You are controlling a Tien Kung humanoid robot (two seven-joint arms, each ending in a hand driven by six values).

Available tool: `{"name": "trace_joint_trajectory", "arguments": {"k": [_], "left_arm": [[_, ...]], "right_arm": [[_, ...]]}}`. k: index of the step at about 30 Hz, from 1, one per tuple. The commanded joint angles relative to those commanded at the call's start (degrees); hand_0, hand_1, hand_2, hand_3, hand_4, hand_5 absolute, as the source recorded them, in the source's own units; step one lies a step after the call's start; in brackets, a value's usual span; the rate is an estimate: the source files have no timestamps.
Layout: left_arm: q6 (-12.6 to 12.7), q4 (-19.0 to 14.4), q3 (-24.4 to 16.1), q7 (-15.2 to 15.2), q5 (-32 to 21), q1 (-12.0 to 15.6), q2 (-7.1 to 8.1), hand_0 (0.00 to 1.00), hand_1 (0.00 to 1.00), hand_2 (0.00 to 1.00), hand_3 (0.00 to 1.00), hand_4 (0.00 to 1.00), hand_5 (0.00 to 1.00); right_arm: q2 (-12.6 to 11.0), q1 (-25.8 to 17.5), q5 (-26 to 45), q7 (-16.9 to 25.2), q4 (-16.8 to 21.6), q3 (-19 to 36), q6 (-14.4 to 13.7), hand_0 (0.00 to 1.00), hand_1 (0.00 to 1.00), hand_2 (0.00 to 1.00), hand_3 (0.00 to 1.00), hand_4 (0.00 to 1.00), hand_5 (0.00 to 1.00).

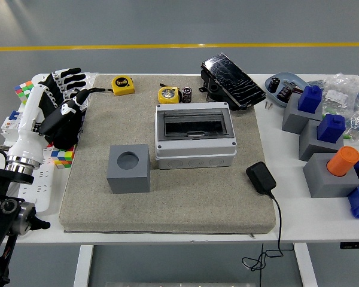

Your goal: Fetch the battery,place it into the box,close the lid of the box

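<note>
A small black battery (186,94) stands on the beige mat (167,197), just behind the grey box (195,136) and beside a yellow tape measure (169,95). The box sits mid-mat with its clear lid down. My left hand (67,95) hovers at the mat's far left edge, well left of the battery, fingers spread and holding nothing. The right arm does not show.
A grey cube with a round hole (128,168) sits left of the box. A second yellow tape measure (122,85), a black tilted device (232,73) and a black charger with cable (261,177) also lie on the mat. Grey blocks with blue and orange pegs (323,140) stand at right. Colour cubes (63,158) lie at left.
</note>
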Motion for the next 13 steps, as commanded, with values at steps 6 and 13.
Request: {"name": "trace_joint_trajectory", "arguments": {"k": [6,13], "left_arm": [[-0.1,0.2,0.2,0.1,0.0,0.0,-0.06,0.501,0.662,0.692,0.702,0.963,0.545],[-0.1,0.2,0.3,0.3,0.1,0.2,-0.01,0.501,0.662,0.692,0.702,0.963,0.545]], "right_arm": [[0.0,-0.3,-0.7,0.0,0.0,0.3,0.1,0.647,0.666,0.685,0.578,0.96,0.587],[0.0,-0.4,-0.6,0.1,0.0,0.2,0.0,0.647,0.666,0.685,0.578,0.96,0.587]]}}
